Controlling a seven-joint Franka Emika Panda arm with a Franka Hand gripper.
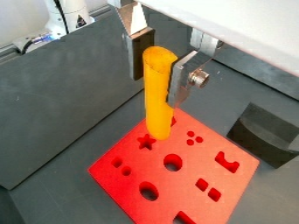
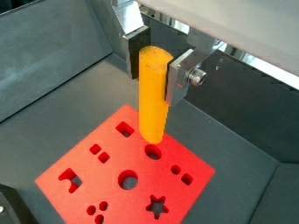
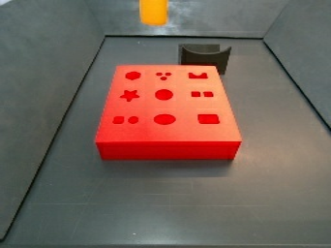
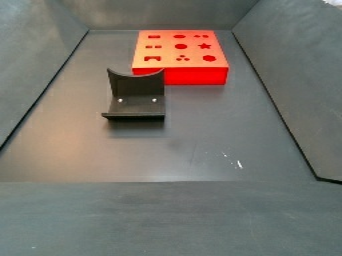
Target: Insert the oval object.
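My gripper (image 1: pixel 162 70) is shut on the oval object (image 1: pixel 156 96), a long smooth orange-yellow peg held upright by its upper end; it shows in both wrist views (image 2: pixel 153 92). Below it lies the red block (image 1: pixel 122 166) with shaped holes, also seen in a wrist view (image 2: pixel 82 162). The peg's lower end hangs well above the block. In a side view only the peg's lower end (image 3: pixel 154 10) shows at the frame's upper edge, above the block (image 3: pixel 165 136), whose oval hole (image 3: pixel 165 119) faces up. The gripper is out of view in both side views.
A dark grey curved block (image 3: pixel 203 56) stands on the floor just beyond the red block, and shows in a wrist view (image 1: pixel 267 131) and a side view (image 4: pixel 134 95). Sloping grey walls (image 3: pixel 52 116) enclose the floor.
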